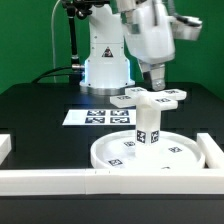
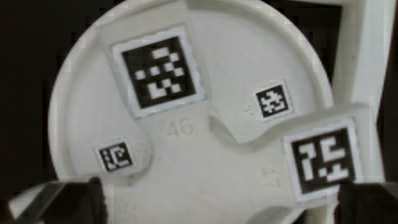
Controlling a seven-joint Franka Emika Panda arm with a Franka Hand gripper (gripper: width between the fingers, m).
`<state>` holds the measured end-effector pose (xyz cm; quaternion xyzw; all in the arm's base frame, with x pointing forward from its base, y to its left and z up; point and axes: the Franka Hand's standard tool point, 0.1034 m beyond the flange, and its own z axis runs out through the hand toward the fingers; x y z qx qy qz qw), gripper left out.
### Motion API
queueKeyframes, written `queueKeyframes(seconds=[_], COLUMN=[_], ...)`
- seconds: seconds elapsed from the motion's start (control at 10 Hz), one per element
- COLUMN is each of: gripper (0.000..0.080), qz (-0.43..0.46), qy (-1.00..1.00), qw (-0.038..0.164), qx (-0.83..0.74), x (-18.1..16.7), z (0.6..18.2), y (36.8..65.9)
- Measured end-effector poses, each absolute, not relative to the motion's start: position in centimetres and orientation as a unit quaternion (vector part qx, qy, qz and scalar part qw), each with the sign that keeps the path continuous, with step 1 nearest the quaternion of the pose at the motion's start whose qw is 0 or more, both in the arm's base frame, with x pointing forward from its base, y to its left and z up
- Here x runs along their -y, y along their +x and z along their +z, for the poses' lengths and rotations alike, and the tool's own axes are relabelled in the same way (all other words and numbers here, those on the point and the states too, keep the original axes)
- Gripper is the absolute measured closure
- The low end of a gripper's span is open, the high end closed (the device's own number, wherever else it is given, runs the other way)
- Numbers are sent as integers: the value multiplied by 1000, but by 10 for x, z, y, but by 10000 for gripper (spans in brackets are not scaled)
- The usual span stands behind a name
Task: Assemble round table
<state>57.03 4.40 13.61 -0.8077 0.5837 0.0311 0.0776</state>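
Note:
The round disc [image 1: 150, 155] lies flat near the front of the black table. The short leg [image 1: 148, 126] stands upright on its middle, and the four-lobed cross base [image 1: 150, 97] sits on top of the leg. My gripper [image 1: 155, 84] hangs open just above the cross base, with nothing between its fingers. In the wrist view, white tagged surfaces fill the picture. A lobe of the cross base [image 2: 267, 160] is close below, and the gripper [image 2: 214, 208] straddles it with its dark fingers [image 2: 32, 205] wide apart at the picture's corners.
The marker board [image 1: 100, 115] lies behind the disc, in front of the robot's white base [image 1: 105, 60]. White border rails run along the front [image 1: 60, 182], at the exterior view's right [image 1: 212, 150] and at its left [image 1: 5, 148].

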Motion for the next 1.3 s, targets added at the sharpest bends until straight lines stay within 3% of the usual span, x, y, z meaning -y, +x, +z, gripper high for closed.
queueKeyframes(seconds=[0.5,1.1,1.3], gripper=[151,151,151], qz=[15,5,7], qy=[-914,-996,-992], qw=[79,66,67], qx=[-397,61,110], x=[-44,-45,-45], z=[132,130,130], y=[571,567,566])
